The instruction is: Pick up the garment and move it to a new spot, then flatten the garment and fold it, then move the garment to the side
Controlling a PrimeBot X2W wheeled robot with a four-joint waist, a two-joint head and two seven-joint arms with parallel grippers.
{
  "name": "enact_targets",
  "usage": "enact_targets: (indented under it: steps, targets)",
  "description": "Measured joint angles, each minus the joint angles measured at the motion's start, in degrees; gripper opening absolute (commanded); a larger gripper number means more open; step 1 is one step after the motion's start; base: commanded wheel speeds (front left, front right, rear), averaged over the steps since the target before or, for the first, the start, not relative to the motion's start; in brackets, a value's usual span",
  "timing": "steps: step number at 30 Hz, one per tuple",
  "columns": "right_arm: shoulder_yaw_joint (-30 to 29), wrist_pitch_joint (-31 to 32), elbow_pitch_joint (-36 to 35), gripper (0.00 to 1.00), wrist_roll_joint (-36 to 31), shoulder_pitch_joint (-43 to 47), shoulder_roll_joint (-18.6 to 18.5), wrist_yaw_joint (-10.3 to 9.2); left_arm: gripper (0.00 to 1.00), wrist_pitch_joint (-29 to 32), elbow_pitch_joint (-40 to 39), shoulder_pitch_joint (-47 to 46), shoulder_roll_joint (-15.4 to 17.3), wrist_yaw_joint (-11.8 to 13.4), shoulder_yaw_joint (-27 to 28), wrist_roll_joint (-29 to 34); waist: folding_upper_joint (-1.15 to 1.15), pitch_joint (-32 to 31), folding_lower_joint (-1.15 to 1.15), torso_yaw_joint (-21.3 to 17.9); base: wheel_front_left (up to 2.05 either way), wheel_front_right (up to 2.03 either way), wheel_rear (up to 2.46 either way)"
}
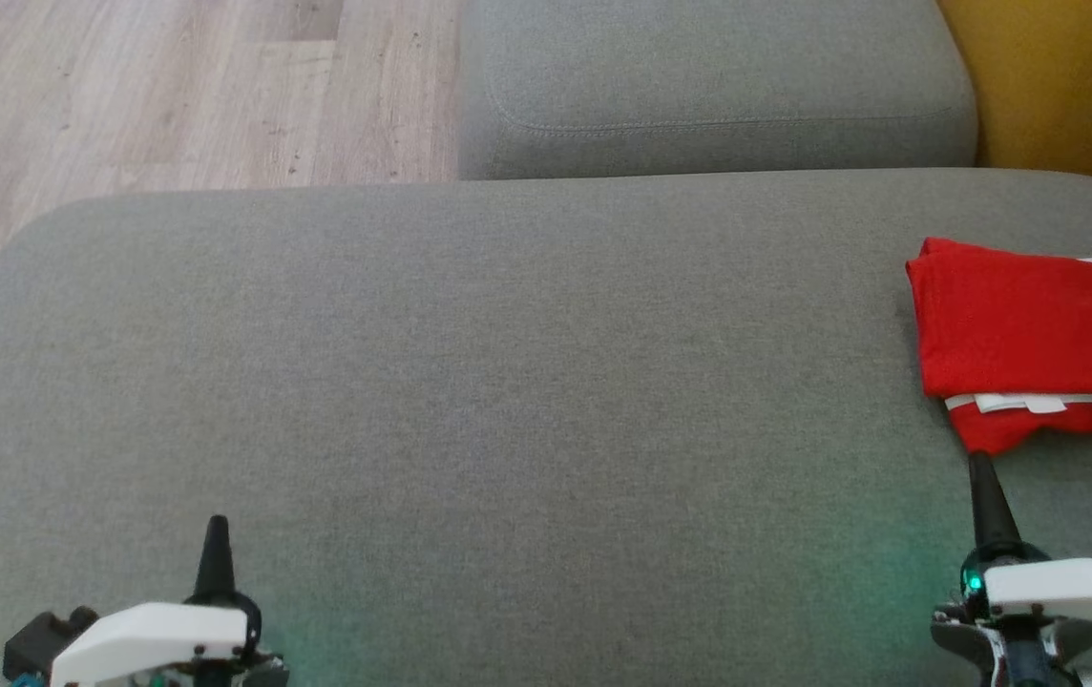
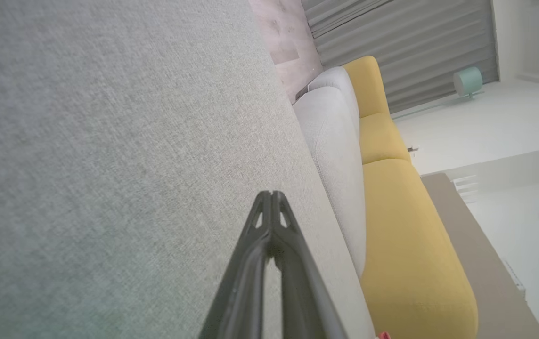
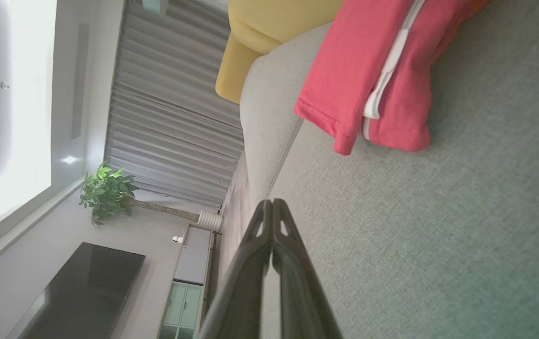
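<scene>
Down at the bottom edge, the left gripper [image 1: 216,530] sits low left, its fingers pressed tight together into one dark point with nothing between them. Right gripper [image 1: 982,468] at the low right, same story: jaws pressed together, empty. Its tip lines up just under the near edge of the red garment [image 1: 1023,324], and from the right wrist a strip of grey fabric separates the two.

Now the garment: it's folded into a compact stack, with white strips peeking out along its near edge. It lies at the far right of the big grey seat cushion [image 1: 508,382] and runs off the right side of the head view. The left gripper is well apart from it, across the width of the cushion.

Beyond the seat there's a second grey cushion [image 1: 718,86]. Wooden floor [image 1: 174,95] lies to its left and yellow upholstery [image 1: 1061,76] to its right.
</scene>
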Motion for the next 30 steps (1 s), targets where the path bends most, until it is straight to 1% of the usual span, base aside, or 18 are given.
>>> enact_targets:
  steps: [2, 5, 7, 9, 17, 21, 24, 30]
  targets:
    - [-0.1, 0.1, 0.1, 0.00, 1.2, -0.4, 0.0, 0.00, 0.00, 0.1, 0.1, -0.2, -0.3, -0.5, 0.8, -0.9, 0.00, 0.1, 0.00, -0.1, 0.00, 0.00, 0.00]
    - [-0.1, 0.2, 0.1, 0.00, 2.6, -0.5, 0.0, 0.00, 0.00, 0.6, 0.1, -0.7, -0.4, -0.7, 1.2, -1.6, 0.00, 0.2, -0.01, -0.2, 0.00, 0.00, 0.00]
    - [-0.4, 0.6, 0.3, 0.00, 4.5, -0.6, 0.0, 0.00, 0.00, 1.1, 0.1, -1.3, -0.9, -1.6, 2.5, -2.7, 0.00, 0.3, -0.01, -0.3, 0.00, 0.00, 0.00]
    - [-0.4, 0.7, 0.3, 0.00, 5.9, -0.7, 0.0, 0.00, 0.00, 1.3, 0.2, -1.4, -1.2, -1.7, 3.0, -3.5, 0.00, 0.4, -0.01, -0.4, 0.00, 0.00, 0.00]
    - [-0.9, 1.5, 0.6, 0.00, 11.2, -2.7, 0.0, 0.00, 0.00, 2.6, 0.4, -2.1, -2.6, -3.6, 5.8, -6.7, 0.00, 0.7, -0.01, -0.7, 0.00, 0.00, 0.00]
    - [-1.3, 1.6, 0.7, 0.00, 13.9, -2.9, -0.1, 0.00, 0.00, 3.1, 0.6, -2.3, -3.2, -4.2, 6.9, -8.3, 0.00, 0.9, -0.01, -0.9, 0.00, 0.00, 0.00]
    - [-1.7, 2.0, 0.9, 0.00, 16.4, -3.1, -0.1, 0.00, 0.00, 3.6, 0.8, -2.7, -3.9, -5.2, 8.3, -9.8, 0.00, 1.0, -0.01, -1.1, 0.00, 0.00, 0.00]
    - [-2.0, 2.6, 1.1, 0.00, 20.4, -4.7, -0.1, 0.00, 0.00, 4.6, 1.0, -3.6, -4.8, -6.2, 10.4, -12.3, 0.00, 1.3, -0.01, -1.3, 0.00, 0.00, 0.00]
